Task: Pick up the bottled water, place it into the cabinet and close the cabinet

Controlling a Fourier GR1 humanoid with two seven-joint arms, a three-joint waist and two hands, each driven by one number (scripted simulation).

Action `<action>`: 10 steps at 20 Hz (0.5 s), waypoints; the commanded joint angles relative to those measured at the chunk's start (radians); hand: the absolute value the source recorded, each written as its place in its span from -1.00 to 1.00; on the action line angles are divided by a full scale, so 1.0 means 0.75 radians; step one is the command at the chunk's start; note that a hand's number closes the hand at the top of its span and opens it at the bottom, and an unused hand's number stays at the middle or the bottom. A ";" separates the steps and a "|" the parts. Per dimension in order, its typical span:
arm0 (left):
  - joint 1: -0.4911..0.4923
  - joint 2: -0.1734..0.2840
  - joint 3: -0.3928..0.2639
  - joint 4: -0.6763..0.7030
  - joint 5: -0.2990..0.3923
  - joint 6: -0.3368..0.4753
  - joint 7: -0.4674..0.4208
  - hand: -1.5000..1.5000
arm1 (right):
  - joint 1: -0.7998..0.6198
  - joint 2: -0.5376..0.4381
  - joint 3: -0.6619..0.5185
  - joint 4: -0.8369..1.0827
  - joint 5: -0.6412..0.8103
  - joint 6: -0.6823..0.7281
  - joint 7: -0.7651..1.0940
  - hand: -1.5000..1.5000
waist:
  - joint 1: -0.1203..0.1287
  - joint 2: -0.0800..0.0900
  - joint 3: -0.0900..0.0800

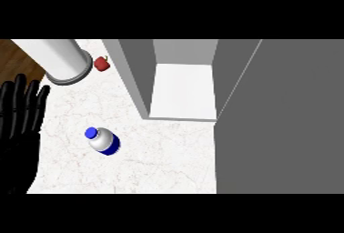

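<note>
The bottled water (103,140) stands upright on the white marble counter (154,159), a white bottle with a blue cap and blue base band. To its right and farther back is the grey cabinet (184,91), open, showing a bare white shelf inside. Its open door (282,118) fills the right side of the view. My left hand (20,123) rests at the left edge, open with fingers straight up, apart from the bottle. My right hand does not show.
A large white cylinder with a grey rim (60,61) stands at the back left. A small red object (102,63) lies beside it. Brown wooden floor (13,54) shows past the counter's left edge.
</note>
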 commanded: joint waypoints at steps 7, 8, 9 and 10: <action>-0.011 0.253 -0.123 0.172 0.567 -0.637 0.070 -1.00 | 0.111 0.053 0.127 -0.049 -0.176 0.090 0.163 -1.00 | -0.108 0.050 0.000; 0.018 0.303 -0.098 0.188 0.645 -0.705 0.087 -1.00 | 0.132 0.070 0.153 -0.072 -0.184 0.083 0.180 -1.00 | -0.088 0.042 -0.001; 0.003 0.343 -0.067 0.233 0.709 -0.767 0.075 -1.00 | 0.163 0.077 0.188 -0.101 -0.175 0.078 0.222 -1.00 | -0.093 0.040 -0.003; 0.046 0.386 -0.046 0.191 0.801 -0.817 0.107 -1.00 | 0.231 0.050 0.140 -0.122 -0.214 0.096 0.216 -1.00 | -0.079 0.031 0.001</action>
